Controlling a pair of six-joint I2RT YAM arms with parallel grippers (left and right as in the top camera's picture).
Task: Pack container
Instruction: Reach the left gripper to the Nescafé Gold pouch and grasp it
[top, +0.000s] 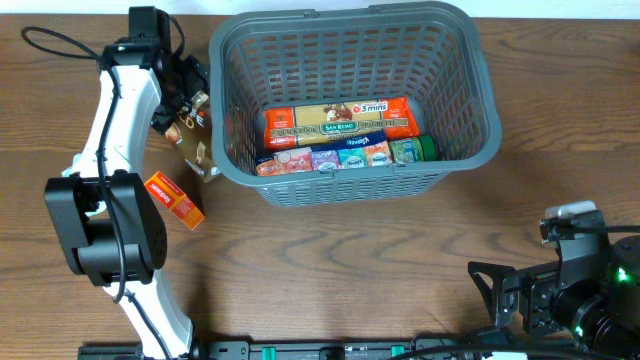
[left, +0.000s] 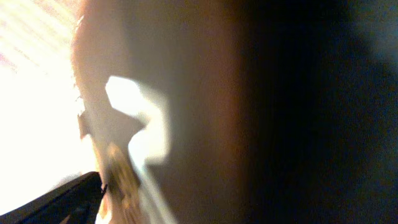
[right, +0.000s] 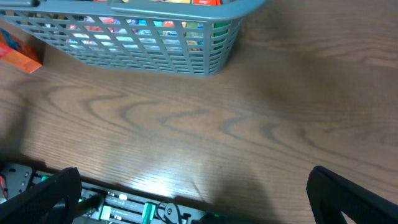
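Observation:
The container (top: 480, 90), a large dark grey lattice basket, stands at the back centre and also shows in the right wrist view (right: 155, 59). Inside it lie a long orange packet (top: 340, 122) and a row of small colourful cartons (top: 340, 156). My left gripper (top: 186, 100) is at the basket's left side, right over the top end of a brown packet (top: 198, 148). That packet fills the blurred left wrist view (left: 186, 112), and the one finger I see there sits wide out, so the jaws look open. My right gripper (right: 193, 199) is open and empty at the front right.
A small orange box (top: 175, 199) lies on the wooden table left of the basket, beside my left arm; it also shows in the right wrist view (right: 18, 55). A dark rail with electronics (right: 124, 208) runs along the table's front edge.

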